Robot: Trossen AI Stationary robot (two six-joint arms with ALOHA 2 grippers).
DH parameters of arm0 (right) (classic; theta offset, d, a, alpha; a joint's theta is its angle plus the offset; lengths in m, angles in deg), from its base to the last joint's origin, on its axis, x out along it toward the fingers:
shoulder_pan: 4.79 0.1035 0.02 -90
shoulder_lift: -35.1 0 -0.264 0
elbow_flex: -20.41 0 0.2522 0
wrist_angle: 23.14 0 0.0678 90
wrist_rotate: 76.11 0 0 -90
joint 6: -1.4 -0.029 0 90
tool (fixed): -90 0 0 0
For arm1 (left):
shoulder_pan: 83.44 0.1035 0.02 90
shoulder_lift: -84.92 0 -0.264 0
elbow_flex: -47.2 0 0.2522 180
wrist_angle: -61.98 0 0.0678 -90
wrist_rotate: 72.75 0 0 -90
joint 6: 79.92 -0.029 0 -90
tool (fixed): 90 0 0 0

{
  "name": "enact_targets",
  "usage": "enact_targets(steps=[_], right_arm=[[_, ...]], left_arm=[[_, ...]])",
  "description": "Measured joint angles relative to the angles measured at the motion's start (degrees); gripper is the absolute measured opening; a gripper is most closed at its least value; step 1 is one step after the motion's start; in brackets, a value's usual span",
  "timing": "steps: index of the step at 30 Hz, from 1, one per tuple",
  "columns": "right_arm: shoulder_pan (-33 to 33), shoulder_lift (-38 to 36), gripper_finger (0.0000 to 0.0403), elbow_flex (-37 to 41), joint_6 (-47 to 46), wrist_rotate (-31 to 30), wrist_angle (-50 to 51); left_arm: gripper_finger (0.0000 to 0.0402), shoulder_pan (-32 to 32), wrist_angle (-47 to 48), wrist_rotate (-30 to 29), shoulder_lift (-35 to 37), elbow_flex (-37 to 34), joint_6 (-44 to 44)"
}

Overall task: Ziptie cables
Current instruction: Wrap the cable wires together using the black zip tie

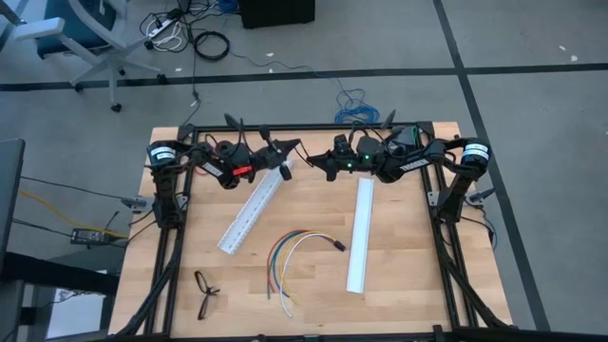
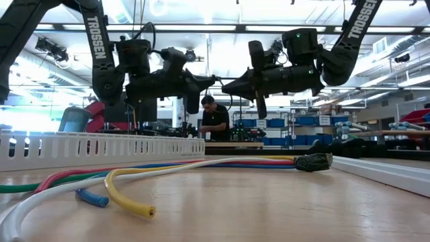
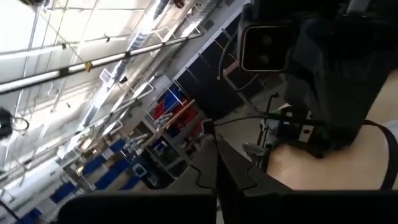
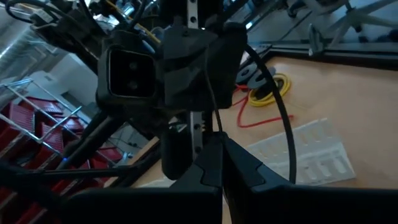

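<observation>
Arms hover folded at the table's (image 1: 399, 294) far edge.

- We are holding our left dark six-joint arm (image 1: 204, 157) folded along the far edge of the table, raised well above the surface, its forearm reaching toward the middle.
- We are keeping the left two-finger gripper (image 1: 285, 150) pointed inward toward the other arm, its dark fingers (image 3: 239, 171) pressed together.
- We are mirroring that pose with our right dark six-joint arm (image 1: 423, 157), also lifted high.
- We are aiming the right two-finger gripper (image 1: 321, 160) at the left one, close but apart, its fingers (image 4: 217, 158) closed.
</observation>
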Motion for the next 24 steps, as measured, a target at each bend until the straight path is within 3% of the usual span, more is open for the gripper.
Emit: enact_targets(steps=[10, 15, 24], right_arm=[[-0.13, 0.00, 0.0000, 0.00, -0.64, 0.12, -1.81], [-0.34, -0.07, 0.0000, -0.02, -1.80, -0.47, -0.38], [-0.47, -0.04, 0.0000, -0.02, -1.55, -2.15, -1.40]], left_arm=[[0.0001, -1.01, 1.11, 0.99, 0.00, 0.46, -2.14], [0.0001, -1.12, 2.05, -3.66, 0.00, 0.46, -4.63], [0.0001, -1.21, 2.45, -3.13, 0.00, 0.46, -5.32]])
